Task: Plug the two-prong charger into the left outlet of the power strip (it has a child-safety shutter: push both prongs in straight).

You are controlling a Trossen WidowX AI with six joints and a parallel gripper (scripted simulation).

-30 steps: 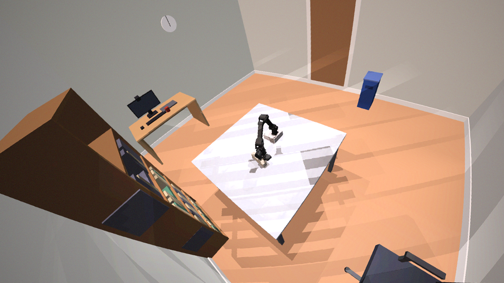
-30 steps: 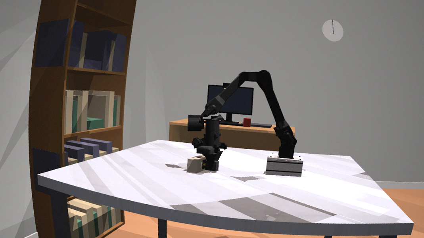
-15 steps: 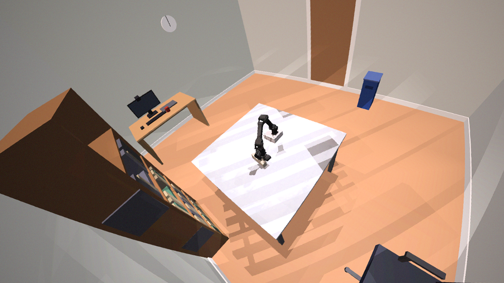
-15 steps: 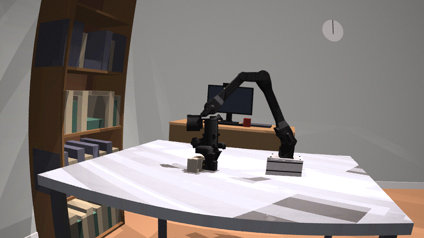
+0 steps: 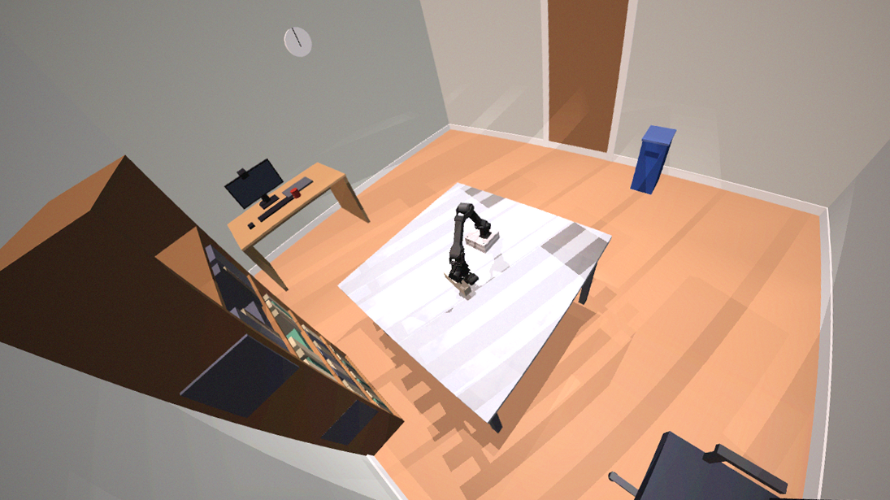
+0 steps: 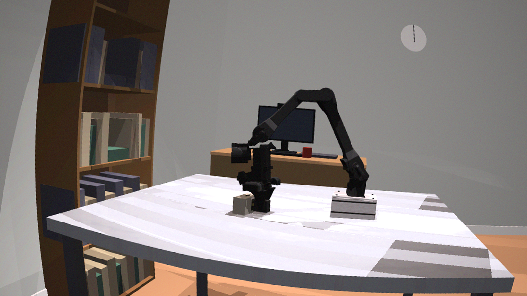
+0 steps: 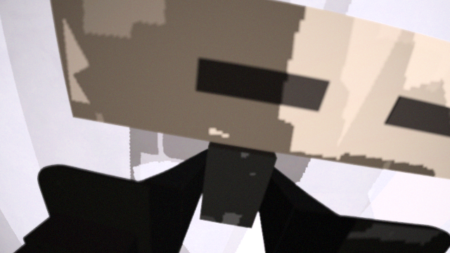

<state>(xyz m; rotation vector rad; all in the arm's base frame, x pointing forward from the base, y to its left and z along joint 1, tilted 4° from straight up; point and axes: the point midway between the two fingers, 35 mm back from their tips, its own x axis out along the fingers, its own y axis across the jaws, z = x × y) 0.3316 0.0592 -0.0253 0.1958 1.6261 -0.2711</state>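
Observation:
My gripper point(image 7: 233, 159) point(image 6: 261, 206) point(image 5: 471, 279) is shut on the black charger point(image 7: 237, 190), low over the table point(image 5: 481, 362) point(image 6: 289, 256). The beige power strip point(image 7: 140, 88) point(image 6: 241, 205) point(image 5: 465, 291) rests on the table beside the fingers. In the wrist view the charger's front end meets the strip's near edge, left of the strip's middle, with no gap visible between them. No prongs show; they are hidden at the strip. The strip's outlet face is turned out of the wrist view. One dark rectangle point(image 7: 242, 82) on its top lies ahead of the charger, another point(image 7: 422, 114) to the right.
The arm's base stands on a grey block point(image 5: 483, 241) point(image 6: 353, 207) on the table. A bookshelf point(image 5: 296, 335) point(image 6: 112, 165) stands beside the table. A desk point(image 5: 324, 174) point(image 6: 228, 165) with a monitor point(image 5: 253, 184) point(image 6: 303, 127) and a red mug point(image 5: 295, 192) point(image 6: 306, 152) is behind.

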